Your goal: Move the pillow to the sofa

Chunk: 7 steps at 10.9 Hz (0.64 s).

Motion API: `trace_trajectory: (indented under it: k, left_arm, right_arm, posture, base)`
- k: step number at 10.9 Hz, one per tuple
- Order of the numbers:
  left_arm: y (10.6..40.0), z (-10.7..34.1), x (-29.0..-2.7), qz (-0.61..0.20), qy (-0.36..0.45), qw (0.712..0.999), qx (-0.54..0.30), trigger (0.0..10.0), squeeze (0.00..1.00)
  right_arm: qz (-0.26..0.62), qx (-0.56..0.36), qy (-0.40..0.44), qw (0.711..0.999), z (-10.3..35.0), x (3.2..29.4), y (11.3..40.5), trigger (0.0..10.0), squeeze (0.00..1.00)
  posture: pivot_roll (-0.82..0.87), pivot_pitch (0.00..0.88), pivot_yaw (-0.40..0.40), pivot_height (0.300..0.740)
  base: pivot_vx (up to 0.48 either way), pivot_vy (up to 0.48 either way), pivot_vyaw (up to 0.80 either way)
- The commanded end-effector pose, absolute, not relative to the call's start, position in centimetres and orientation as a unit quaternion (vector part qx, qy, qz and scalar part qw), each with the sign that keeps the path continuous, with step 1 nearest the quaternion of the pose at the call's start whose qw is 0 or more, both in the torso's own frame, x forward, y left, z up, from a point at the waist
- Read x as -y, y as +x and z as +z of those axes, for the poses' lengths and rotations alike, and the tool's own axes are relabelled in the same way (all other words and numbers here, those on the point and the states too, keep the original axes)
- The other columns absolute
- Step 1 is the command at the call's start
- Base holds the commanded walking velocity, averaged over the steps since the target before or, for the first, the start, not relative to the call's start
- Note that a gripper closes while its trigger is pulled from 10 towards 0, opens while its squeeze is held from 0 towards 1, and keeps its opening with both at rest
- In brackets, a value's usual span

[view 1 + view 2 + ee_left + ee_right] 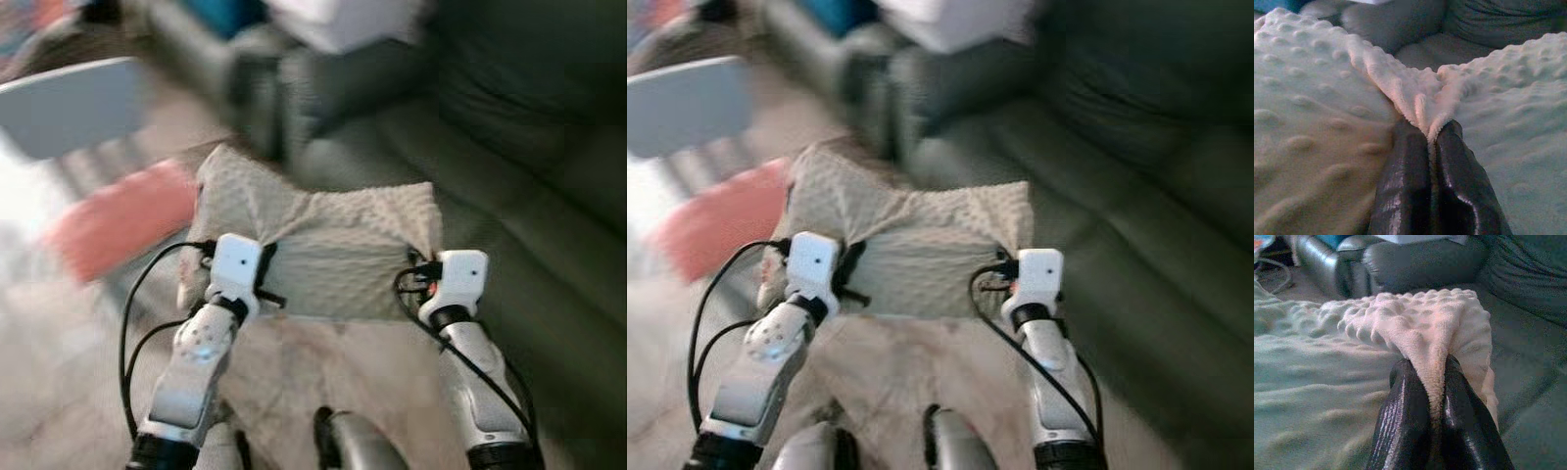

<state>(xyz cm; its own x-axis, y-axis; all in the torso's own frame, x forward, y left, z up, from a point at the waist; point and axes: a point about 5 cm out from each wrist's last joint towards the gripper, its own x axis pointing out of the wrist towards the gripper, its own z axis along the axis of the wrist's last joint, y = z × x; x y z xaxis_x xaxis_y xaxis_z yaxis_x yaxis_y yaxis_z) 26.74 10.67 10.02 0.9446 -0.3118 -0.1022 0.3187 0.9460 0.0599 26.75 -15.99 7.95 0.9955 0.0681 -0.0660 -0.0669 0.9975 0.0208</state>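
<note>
A dark green leather sofa (509, 166) spreads across the right and far side of the scene, its seat cushions running away from the robot. Held up between both arms, just at the sofa's near edge, is the pillow (328, 245): cream, plush, covered in raised dots, sagging in the middle with its near corners drawn up. A blurred pink cushion (122, 217) lies to the left, on the seat of a pale grey chair. The left gripper (1431, 142) is clenched on a pinched fold of the pillow's fabric; the right gripper (1435, 377) likewise grips a bunched corner between its black fingers (1403, 421).
</note>
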Motion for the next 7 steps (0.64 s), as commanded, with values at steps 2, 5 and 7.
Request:
trace_trajectory:
  k: [2, 5, 7]
  left_arm:
    - [26.8, 10.6, -10.4, -0.166, 0.029, 0.985, -0.031, 10.0, 0.00]
    - [26.4, 10.5, -10.2, -0.178, 0.026, 0.983, -0.026, 10.0, 0.00]
    - [26.2, 9.7, -11.2, -0.163, 0.036, 0.985, -0.035, 10.0, 0.00]
  right_arm:
    - [0.010, -0.030, 0.002, 0.999, 8.2, 17.3, 26.7, 10.0, 0.00]
    - [0.003, -0.031, -0.003, 1.000, 8.2, 17.7, 26.5, 10.0, 0.00]
    - [-0.008, -0.029, -0.007, 1.000, 8.3, 17.9, 25.8, 10.0, 0.00]
  posture:
    - [-0.04, 0.158, -0.047, 0.740]
    - [-0.04, 0.164, -0.049, 0.740]
    - [-0.04, 0.168, -0.051, 0.740]
  base:
    - [0.000, 0.000, -0.80]
    - [0.000, 0.000, -0.80]
    - [0.000, 0.000, -0.80]
